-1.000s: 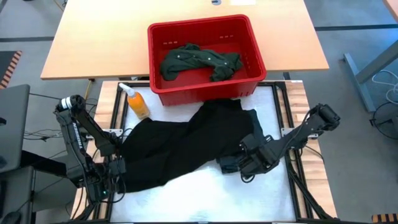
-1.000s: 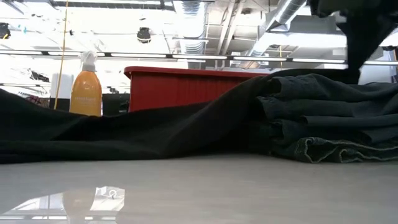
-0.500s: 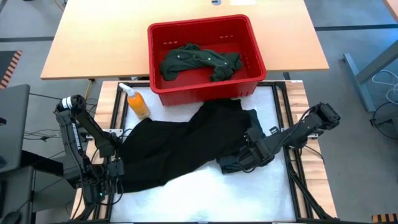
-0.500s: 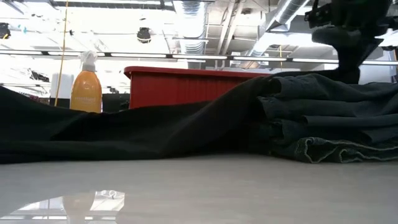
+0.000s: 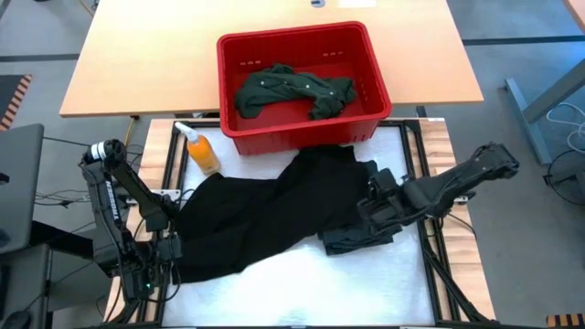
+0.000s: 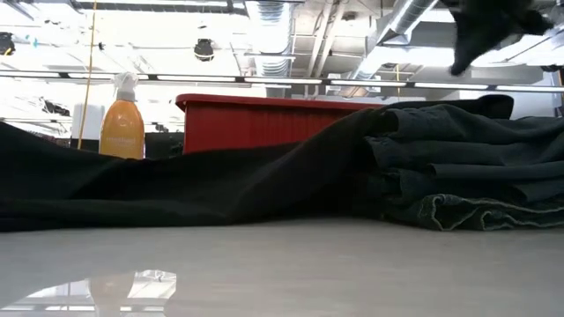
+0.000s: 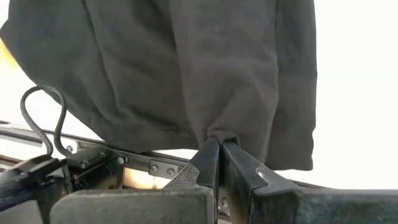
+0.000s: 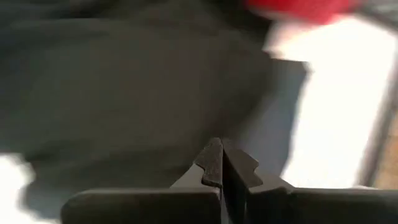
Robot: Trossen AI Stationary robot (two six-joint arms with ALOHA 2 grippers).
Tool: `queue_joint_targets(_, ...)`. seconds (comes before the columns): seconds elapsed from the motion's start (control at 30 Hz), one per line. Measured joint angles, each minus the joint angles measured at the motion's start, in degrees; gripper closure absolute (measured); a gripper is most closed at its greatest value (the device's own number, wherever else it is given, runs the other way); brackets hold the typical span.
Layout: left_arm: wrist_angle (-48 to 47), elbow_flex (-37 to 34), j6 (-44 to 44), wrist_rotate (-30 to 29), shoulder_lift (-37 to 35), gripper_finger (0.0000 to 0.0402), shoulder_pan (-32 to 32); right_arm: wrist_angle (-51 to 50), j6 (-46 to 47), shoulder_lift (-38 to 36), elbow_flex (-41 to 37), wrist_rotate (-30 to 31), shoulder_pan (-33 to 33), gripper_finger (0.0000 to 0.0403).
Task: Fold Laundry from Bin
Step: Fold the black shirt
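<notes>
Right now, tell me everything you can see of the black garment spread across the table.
The black garment is a soft, matte cloth, crumpled and unfolded, lying diagonally on the white table. One end reaches toward the red bin; the other lies by the table's front left corner, where the left gripper is shut on a pinched fold of its edge. Its right end lies over folded dark jeans, which it partly covers. The low view shows it draped in low ridges.

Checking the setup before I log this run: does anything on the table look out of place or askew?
The orange bottle stands on the mat beside the bin, unrelated to laundry. The black garment lies rumpled and diagonal, its corner pinched by the left gripper. The green shirt lies crumpled in the bin. Nothing looks spilled or damaged.
</notes>
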Motion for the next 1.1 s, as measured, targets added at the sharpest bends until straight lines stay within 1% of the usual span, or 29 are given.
queue_joint_targets(0.1, 0.0, 0.0, -1.2, -1.1, 0.0, 0.0402, 0.0, 12.3, -6.9, 1.2, 0.0, -2.3, 1.7, 0.0383)
queue_joint_targets(0.17, 0.1, 0.0, -1.3, -2.0, 0.0, 0.0401, 0.0, 16.3, -9.3, 3.5, 0.0, -2.4, 2.6, 0.0383)
queue_joint_targets(0.2, 0.1, 0.0, -1.2, -2.2, 0.0, 0.0401, 0.0, 16.4, -9.5, 4.9, 0.0, -2.5, 2.6, 0.0383)
queue_joint_targets(0.33, 0.1, 0.0, -1.3, -2.8, 0.0, 0.0401, 0.0, 9.3, -5.4, 9.8, 0.0, -3.8, 1.2, 0.0383)
queue_joint_targets(0.43, 0.6, 0.0, -2.5, -1.6, 0.0, 0.0401, 0.0, 2.9, -1.7, 12.4, -0.1, -4.1, 0.2, 0.0383)
queue_joint_targets(0.6, 1.1, 0.0, -4.1, -0.5, 0.0, 0.0401, 0.0, -2.4, -0.8, 12.7, -0.1, -7.6, -1.0, 0.0383)
queue_joint_targets(0.73, 1.9, 0.0, -3.3, -0.7, 0.0, 0.0401, 0.0, -12.4, 5.2, 12.1, -0.3, -7.4, -0.6, 0.0383)
queue_joint_targets(0.9, 2.6, 0.0, -2.8, -0.8, 0.0, 0.0401, 0.0, -9.1, 8.7, 7.6, -6.2, -5.6, -0.2, 0.0383)
queue_joint_targets(1.0, 2.7, 0.0, -2.1, -0.3, 0.0, 0.0401, 0.0, -11.9, 13.4, 5.2, -7.6, -3.6, -0.2, 0.0383)
queue_joint_targets(1.1, 2.7, 0.0, -1.2, -0.1, 0.0, 0.0401, 0.0, -11.1, 16.2, 2.4, -7.2, 0.9, 1.7, 0.0383)
